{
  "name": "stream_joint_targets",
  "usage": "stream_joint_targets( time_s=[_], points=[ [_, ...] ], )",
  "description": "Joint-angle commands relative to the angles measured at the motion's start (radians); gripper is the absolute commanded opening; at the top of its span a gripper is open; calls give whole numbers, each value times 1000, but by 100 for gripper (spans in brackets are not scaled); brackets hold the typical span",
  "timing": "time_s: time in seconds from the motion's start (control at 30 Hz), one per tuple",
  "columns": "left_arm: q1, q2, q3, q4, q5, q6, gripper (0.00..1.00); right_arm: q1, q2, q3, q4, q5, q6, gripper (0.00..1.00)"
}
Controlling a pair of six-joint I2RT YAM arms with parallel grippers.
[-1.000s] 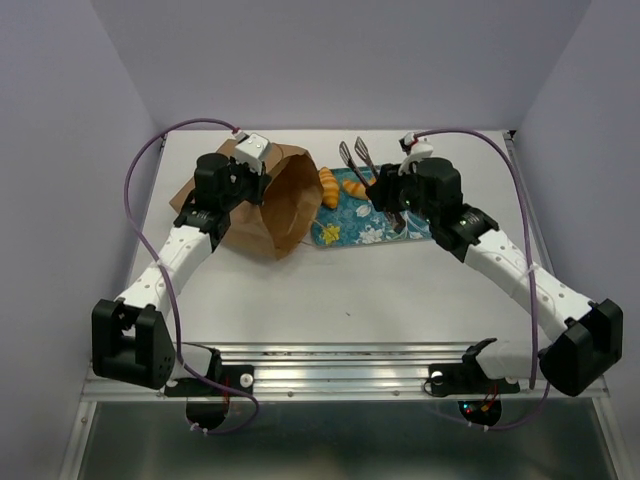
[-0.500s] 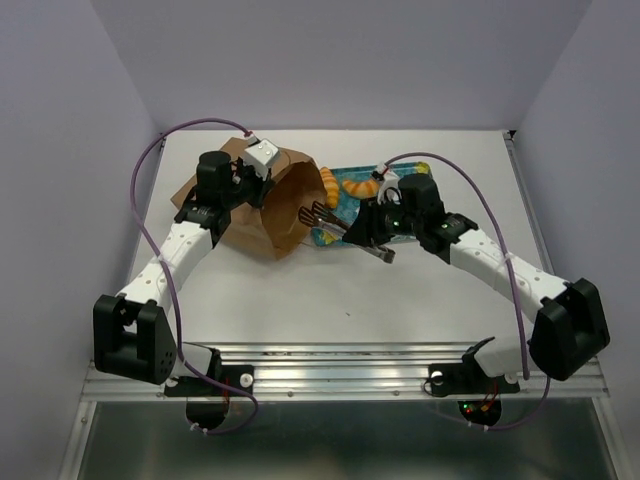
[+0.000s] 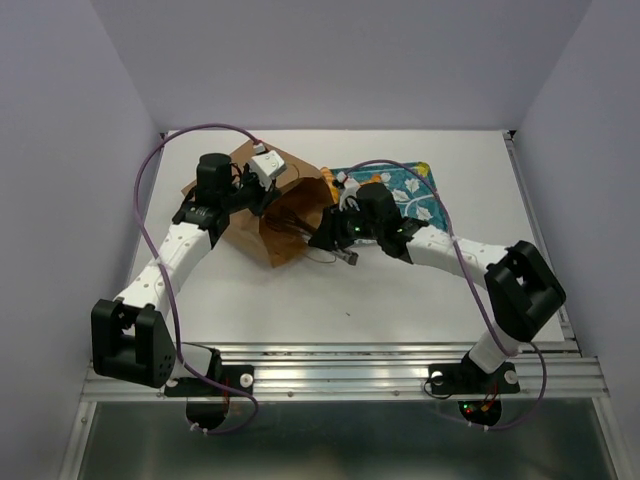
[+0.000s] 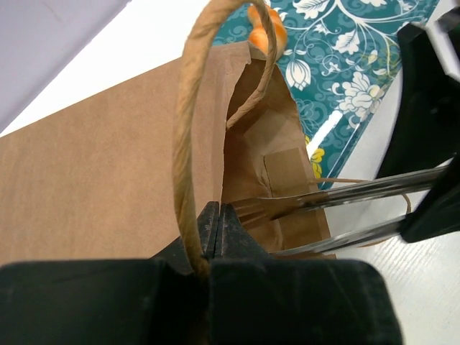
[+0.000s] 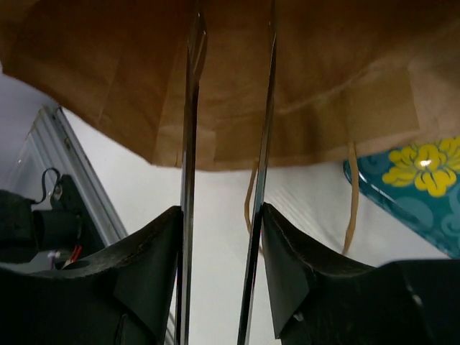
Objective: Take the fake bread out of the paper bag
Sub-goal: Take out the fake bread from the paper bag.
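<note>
Reach the right gripper's spread tongs toward the worktop's (image 3: 400,290) left edge, deeper into the sideways paper bag (image 4: 93,180), with left gripper (image 4: 218,215) pinching its handle (image 4: 185,129).

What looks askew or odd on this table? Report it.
The brown kraft paper bag lies tipped on its side, mouth toward the teal floral tray. The left gripper pinches its string handle; the right gripper's tongs reach inside. No spill or tear shows.

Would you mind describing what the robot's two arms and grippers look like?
The left arm and right arm have white links, black joint housings and a looping purple cable each. The left gripper has blunt black fingers; the right gripper has black fingers too, holding long, thin metal tongs.
</note>
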Motion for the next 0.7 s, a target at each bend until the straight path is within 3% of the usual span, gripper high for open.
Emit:
stream_joint_targets(
  time_s=[0.0, 0.3, 0.67],
  points=[
    [-3, -18, 63, -9, 63, 17, 0, 62, 68, 72, 208, 196, 53, 52],
    [-1, -15, 86, -38, 47, 2, 0, 101, 215, 66, 472, 378, 263, 54],
    [-3, -12, 85, -1, 76, -57, 0, 101, 342, 142, 501, 423, 596, 55]
  ],
)
